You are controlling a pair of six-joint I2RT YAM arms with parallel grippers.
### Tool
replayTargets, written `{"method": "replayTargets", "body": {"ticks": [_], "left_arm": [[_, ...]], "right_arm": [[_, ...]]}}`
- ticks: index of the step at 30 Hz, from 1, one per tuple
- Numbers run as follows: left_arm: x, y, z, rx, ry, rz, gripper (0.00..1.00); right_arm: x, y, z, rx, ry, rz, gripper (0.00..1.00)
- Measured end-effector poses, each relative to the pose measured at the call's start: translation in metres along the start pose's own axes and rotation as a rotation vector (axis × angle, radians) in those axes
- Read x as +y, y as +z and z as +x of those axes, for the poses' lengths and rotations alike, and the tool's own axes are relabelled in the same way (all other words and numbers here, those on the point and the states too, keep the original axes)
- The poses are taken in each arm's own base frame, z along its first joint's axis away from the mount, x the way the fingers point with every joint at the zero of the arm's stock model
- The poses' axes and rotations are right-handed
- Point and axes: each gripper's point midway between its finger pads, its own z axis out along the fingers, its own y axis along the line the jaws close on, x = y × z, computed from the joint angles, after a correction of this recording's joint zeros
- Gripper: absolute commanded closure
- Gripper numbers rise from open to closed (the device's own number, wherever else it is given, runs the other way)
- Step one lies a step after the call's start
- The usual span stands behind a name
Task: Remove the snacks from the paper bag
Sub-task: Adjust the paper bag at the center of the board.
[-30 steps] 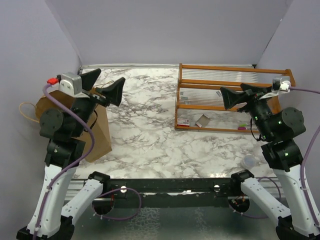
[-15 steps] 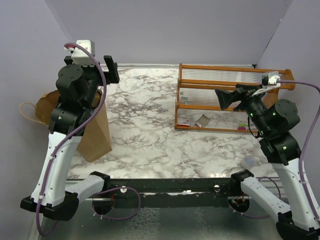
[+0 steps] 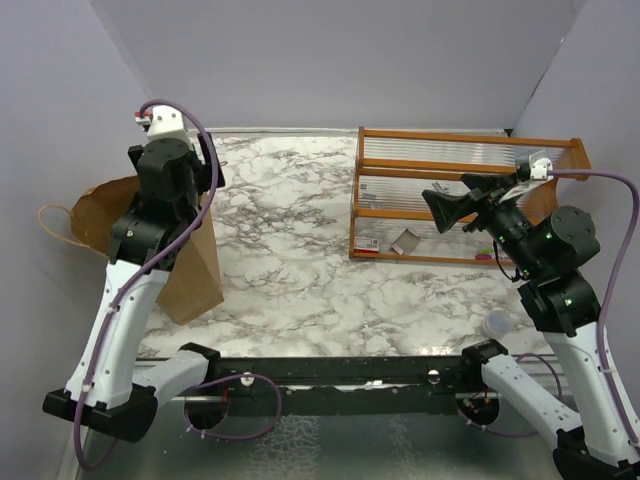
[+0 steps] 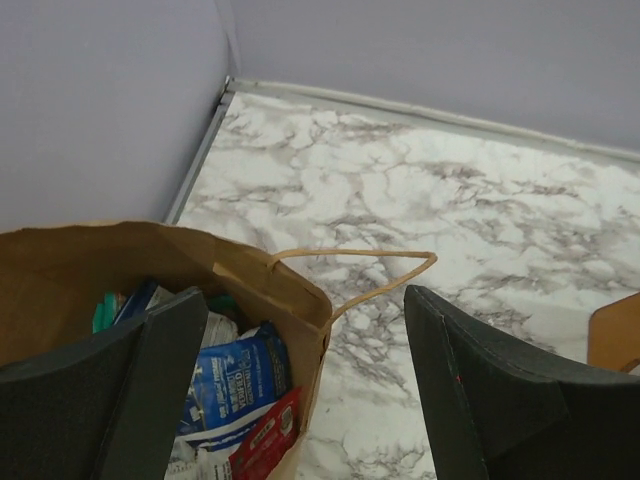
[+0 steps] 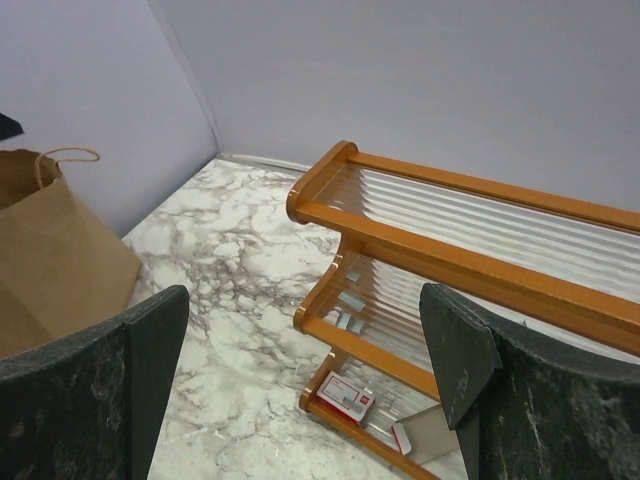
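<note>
The brown paper bag (image 3: 192, 275) stands at the table's left edge with its mouth open, and it also shows at the left of the right wrist view (image 5: 60, 260). Inside the paper bag (image 4: 70, 265) lie the snacks: a blue packet with white lettering (image 4: 235, 385), a red packet (image 4: 268, 440) and a green one (image 4: 103, 312) deeper in. My left gripper (image 4: 300, 300) hangs open above the bag's right rim, with one finger over the mouth and the other over the marble outside. It holds nothing. My right gripper (image 3: 450, 200) is open and empty in front of the wooden rack.
An orange-brown wooden slatted rack (image 3: 455, 165) stands at the back right, with a small red-and-white packet (image 3: 366, 245) and a grey card (image 3: 405, 241) on its lowest shelf. A small pale object (image 3: 497, 322) lies near the right arm. The bag's loop handle (image 4: 350, 285) drapes over the marble.
My left arm has come down and turned from pointing right across the table to looking down over the bag's mouth, its jaws a little narrower. The right gripper has drifted slightly left.
</note>
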Motion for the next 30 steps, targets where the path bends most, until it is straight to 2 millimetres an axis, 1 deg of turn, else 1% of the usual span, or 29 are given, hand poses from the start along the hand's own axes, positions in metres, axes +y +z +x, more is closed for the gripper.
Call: {"method": "replayTargets", "body": {"ticks": [2,3,5,7,8,14,16,18,20,24,25,27,28,30], "left_arm": [[0.001,0.009,0.016,0.041,0.01,-0.028,0.22],[0.001,0.015,0.025,0.066,0.019,-0.044,0.27],[0.0,0.024,0.038,0.099,0.027,-0.064,0.32],[-0.001,0.032,0.046,0.125,0.038,-0.08,0.42],[-0.002,0.035,0.049,0.134,0.041,-0.085,0.46],[-0.005,0.045,0.06,0.159,0.05,-0.092,0.49],[-0.006,0.046,0.062,0.161,0.051,-0.087,0.45],[-0.008,0.047,0.064,0.162,0.053,-0.076,0.44],[-0.01,0.048,0.065,0.162,0.057,-0.065,0.41],[-0.01,0.048,0.068,0.153,0.057,-0.055,0.4],[-0.01,0.047,0.071,0.156,0.059,-0.052,0.4],[-0.011,0.047,0.075,0.162,0.063,-0.044,0.45],[-0.012,0.048,0.075,0.161,0.062,-0.038,0.49],[-0.016,0.049,0.074,0.156,0.058,-0.022,0.6]], "right_arm": [[0.001,0.0,0.001,0.004,0.0,-0.007,0.01],[0.002,0.0,0.002,0.004,0.0,-0.01,0.0],[0.002,0.0,0.002,0.005,0.0,-0.015,0.01],[0.003,-0.001,0.001,0.003,0.0,-0.016,0.01],[0.003,-0.001,0.001,0.002,-0.001,-0.017,0.01],[0.004,-0.004,0.002,-0.001,-0.002,-0.019,0.01],[0.004,-0.004,0.002,0.0,-0.002,-0.019,0.01],[0.004,-0.004,0.002,0.0,-0.001,-0.019,0.01],[0.004,-0.004,0.002,0.001,-0.001,-0.019,0.01],[0.004,-0.004,0.003,0.004,-0.001,-0.023,0.01],[0.004,-0.003,0.003,0.004,-0.001,-0.024,0.01],[0.004,-0.003,0.005,0.008,0.0,-0.026,0.01],[0.005,-0.003,0.006,0.011,0.001,-0.028,0.01],[0.004,-0.002,0.007,0.015,0.002,-0.029,0.01]]}}
